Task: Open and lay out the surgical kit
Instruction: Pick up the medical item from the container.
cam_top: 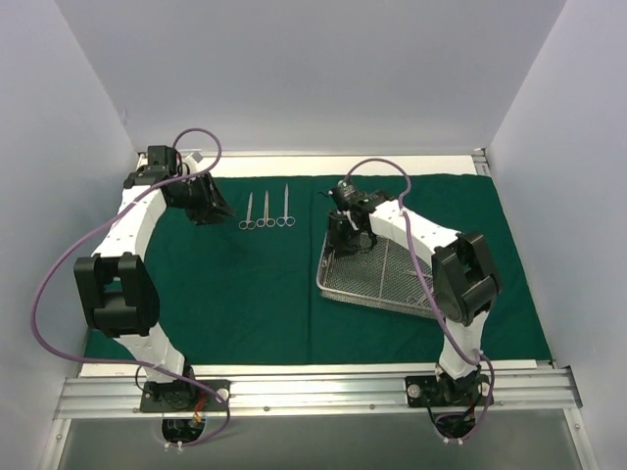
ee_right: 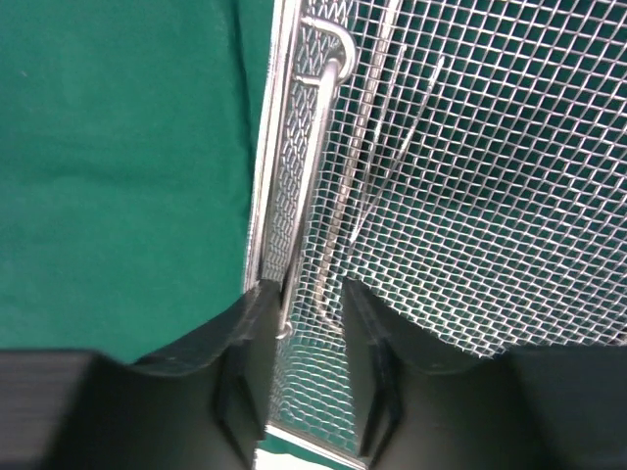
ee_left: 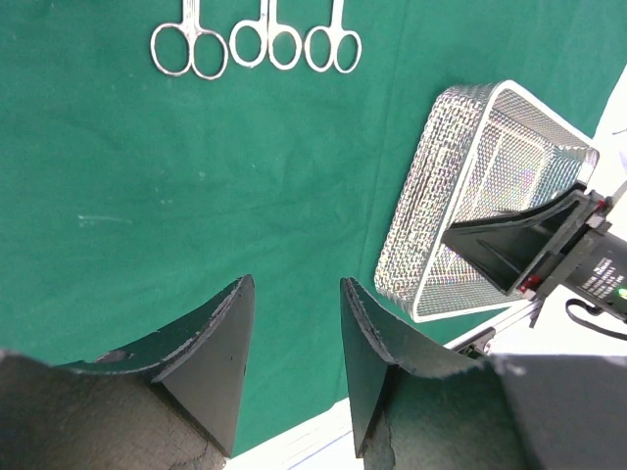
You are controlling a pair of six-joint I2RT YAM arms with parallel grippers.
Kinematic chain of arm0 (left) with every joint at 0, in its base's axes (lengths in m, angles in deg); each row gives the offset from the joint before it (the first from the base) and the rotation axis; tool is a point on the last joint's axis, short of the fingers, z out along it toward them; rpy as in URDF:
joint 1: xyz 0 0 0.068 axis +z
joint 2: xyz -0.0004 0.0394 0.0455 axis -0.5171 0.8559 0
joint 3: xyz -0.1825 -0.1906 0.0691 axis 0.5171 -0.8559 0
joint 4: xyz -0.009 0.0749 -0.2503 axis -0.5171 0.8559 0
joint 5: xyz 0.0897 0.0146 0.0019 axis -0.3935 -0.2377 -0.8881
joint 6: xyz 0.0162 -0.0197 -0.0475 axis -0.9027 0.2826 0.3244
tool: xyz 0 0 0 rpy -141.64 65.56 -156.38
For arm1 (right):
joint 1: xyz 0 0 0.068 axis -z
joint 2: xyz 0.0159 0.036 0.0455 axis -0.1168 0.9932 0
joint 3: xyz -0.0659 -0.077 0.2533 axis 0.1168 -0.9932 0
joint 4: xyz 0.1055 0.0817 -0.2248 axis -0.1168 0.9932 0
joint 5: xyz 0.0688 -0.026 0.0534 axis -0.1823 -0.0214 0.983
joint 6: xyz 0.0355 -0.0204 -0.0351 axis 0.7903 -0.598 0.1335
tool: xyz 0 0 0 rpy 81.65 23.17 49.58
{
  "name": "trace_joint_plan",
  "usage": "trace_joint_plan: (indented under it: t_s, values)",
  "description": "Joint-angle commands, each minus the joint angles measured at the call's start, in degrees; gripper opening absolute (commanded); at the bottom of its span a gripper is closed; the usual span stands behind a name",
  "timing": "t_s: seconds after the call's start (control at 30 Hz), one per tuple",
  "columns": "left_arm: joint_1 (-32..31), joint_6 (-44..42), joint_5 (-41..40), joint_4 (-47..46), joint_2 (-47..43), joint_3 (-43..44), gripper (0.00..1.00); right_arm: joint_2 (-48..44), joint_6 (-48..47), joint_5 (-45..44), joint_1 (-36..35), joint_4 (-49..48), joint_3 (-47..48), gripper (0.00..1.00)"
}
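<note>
A: State of left gripper (ee_left: 296,284)?
B: Half spread, holding nothing, above bare green drape (cam_top: 245,294).
A: And right gripper (ee_right: 304,289)?
B: Narrowed astride end wall and handle of wire-mesh tray (cam_top: 364,293). Clamped or not, cannot tell.
A: Kit layout?
B: Tray right of centre on drape. Three scissors (cam_top: 266,211) in a row, upper centre.

Green drape (cam_top: 245,294) open, flat across the worktop. Silver mesh tray (cam_top: 377,282) on it at 3 o'clock, skewed to the drape edges. Three steel scissors (cam_top: 266,211) side by side at 11 o'clock, rings toward 6.
</note>
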Motion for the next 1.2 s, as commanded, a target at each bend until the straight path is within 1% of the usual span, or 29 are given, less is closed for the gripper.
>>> trace_joint_plan:
  t_s: [0.0, 0.03, 0.07, 0.17, 0.27, 0.4, 0.67, 0.73, 0.83, 0.87, 0.97, 1.03, 1.17]
  values:
    - [0.1, 0.3, 1.2, -2.2, -2.2, -1.1, 0.49, 1.0, 3.0, -3.9, -0.5, 1.8, 0.6, 0.27]
    - [0.2, 0.3, 1.2, -2.2, -2.6, -1.1, 0.49, 0.8, 3.3, -4.4, -0.7, 1.8, 0.3, 0.20]
    - [0.2, 0.3, 1.3, -2.3, -2.6, -1.4, 0.49, 0.5, 3.5, -4.9, -0.8, 2.0, 0.3, 0.19]
    - [0.2, 0.5, 2.1, -3.0, -3.1, -2.2, 0.49, -0.3, 3.0, -5.5, -0.8, 3.3, 0.6, 0.21]
    - [0.2, 0.7, 2.4, -3.6, -3.6, -3.2, 0.49, -3.0, 3.0, -6.9, -0.6, 4.0, 0.0, 0.24]
    - [0.2, 0.6, 2.8, -3.9, -4.1, -4.4, 0.48, -7.1, 3.3, -9.0, -0.1, 3.9, -1.2, 0.33]
    - [0.2, 0.1, 3.4, -3.4, -4.1, -4.3, 0.48, -7.0, 3.9, -8.0, 0.8, 2.6, -3.4, 0.34]
    - [0.1, 0.0, 3.5, -3.3, -4.3, -4.3, 0.48, -6.5, 4.0, -7.2, 0.9, 1.9, -4.1, 0.35]
    - [0.1, -0.3, 3.7, -3.1, -4.2, -4.6, 0.48, -7.1, 4.6, -4.0, 1.0, -3.0, -5.8, 0.38]
    - [0.2, -0.4, 3.8, -3.0, -4.3, -4.8, 0.48, -6.5, 4.7, -4.6, 0.9, -2.2, -5.3, 0.39]
    - [0.1, -0.2, 4.2, -3.4, -4.6, -5.4, 0.48, -5.0, 4.4, -4.4, 1.1, -1.6, -4.8, 0.37]
    - [0.2, -0.3, 4.3, -3.3, -4.4, -5.7, 0.47, -4.3, 5.0, -4.1, 1.0, -1.7, -4.9, 0.34]
    - [0.3, -0.7, 4.7, -3.1, -4.5, -6.0, 0.48, -2.4, 5.6, -4.2, 1.0, -2.7, -5.1, 0.33]
